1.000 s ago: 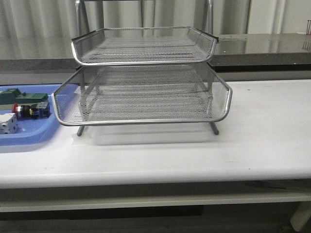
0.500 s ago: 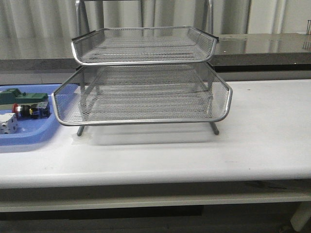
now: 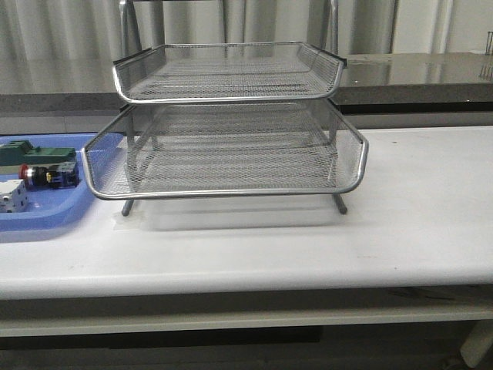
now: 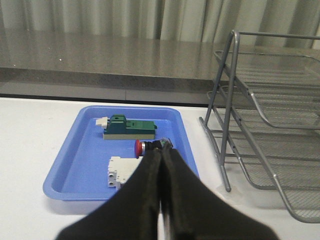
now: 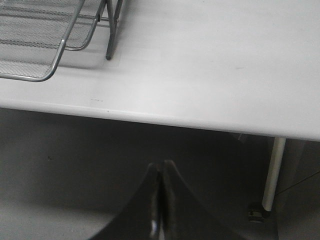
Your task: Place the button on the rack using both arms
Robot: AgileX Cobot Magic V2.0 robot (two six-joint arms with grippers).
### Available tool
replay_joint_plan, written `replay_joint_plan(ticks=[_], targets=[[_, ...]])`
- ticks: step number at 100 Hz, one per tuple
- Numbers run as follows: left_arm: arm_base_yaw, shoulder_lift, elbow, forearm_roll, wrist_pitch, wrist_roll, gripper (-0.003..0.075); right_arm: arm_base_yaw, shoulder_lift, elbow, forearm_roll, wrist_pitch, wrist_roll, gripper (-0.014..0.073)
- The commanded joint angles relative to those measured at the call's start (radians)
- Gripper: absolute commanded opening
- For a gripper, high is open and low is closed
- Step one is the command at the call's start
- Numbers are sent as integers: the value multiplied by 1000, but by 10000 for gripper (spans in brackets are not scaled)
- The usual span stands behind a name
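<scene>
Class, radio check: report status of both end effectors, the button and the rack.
Left end effector shut, empty; right end effector shut, off the table edge. Button in blue tray, rack empty. Nothing blocking.

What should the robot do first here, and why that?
Probably open the left gripper and ease it toward the button. Its fingers are pressed shut and hold nothing, while the button lies in the blue tray, beside the rack. The right gripper, also shut, hangs off the table's edge.
</scene>
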Motion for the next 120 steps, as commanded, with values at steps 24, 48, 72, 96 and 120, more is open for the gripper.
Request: replay_joint_plan(ticks=[24, 48, 72, 96, 120], targets=[[-6, 438, -415, 19, 162, -7, -21, -4, 7, -22, -15, -70, 1, -70], [-6, 739, -606, 146, 262, -7, -21, -4, 7, -22, -15, -70, 1, -70], [-6, 1012, -783, 224, 306, -7, -21, -4, 7, -22, -15, -70, 1, -70], [-6, 1232, -958, 310, 341, 32, -21, -4, 7, -22, -15, -70, 1, -70], [-6, 1409, -1127, 309, 345, 120, -21, -4, 7, -22, -15, -70, 1, -70]])
